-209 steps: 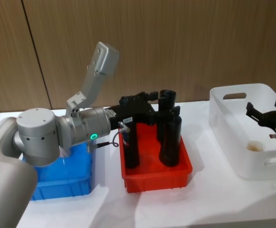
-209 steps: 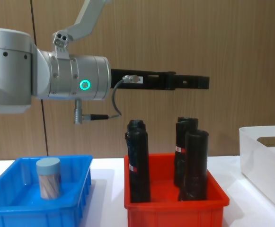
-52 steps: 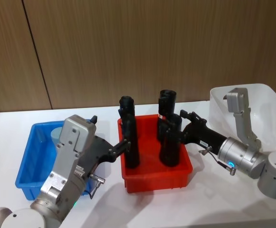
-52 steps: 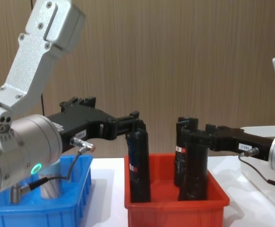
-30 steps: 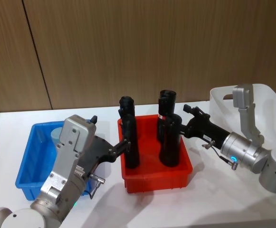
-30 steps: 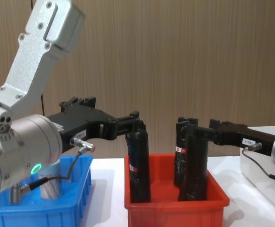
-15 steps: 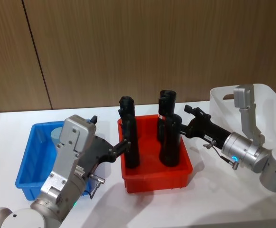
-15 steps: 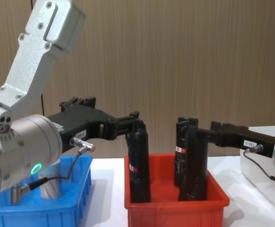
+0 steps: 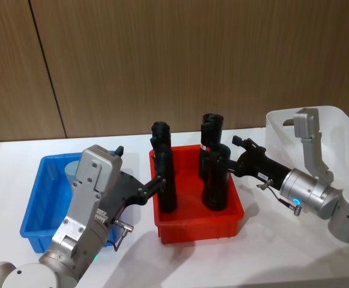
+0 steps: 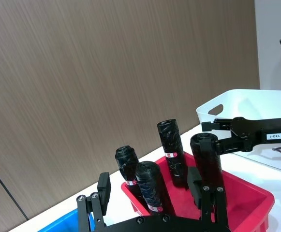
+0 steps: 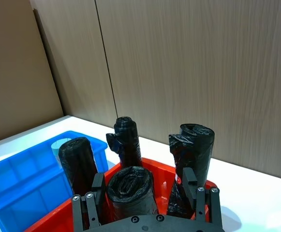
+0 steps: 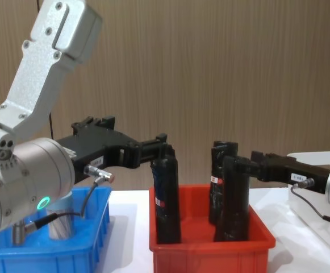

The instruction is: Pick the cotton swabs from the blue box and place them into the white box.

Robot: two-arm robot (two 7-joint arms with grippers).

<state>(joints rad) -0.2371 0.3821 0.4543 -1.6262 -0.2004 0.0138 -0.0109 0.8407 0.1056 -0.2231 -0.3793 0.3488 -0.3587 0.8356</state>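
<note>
Sitting in blue box (image 9: 39, 201), cotton swabs (image 9: 72, 170) behind left gripper (image 9: 157, 183).

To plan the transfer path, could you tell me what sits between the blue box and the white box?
In the head view, the red bin of black tubes sits between the blue box and the white box.
</note>
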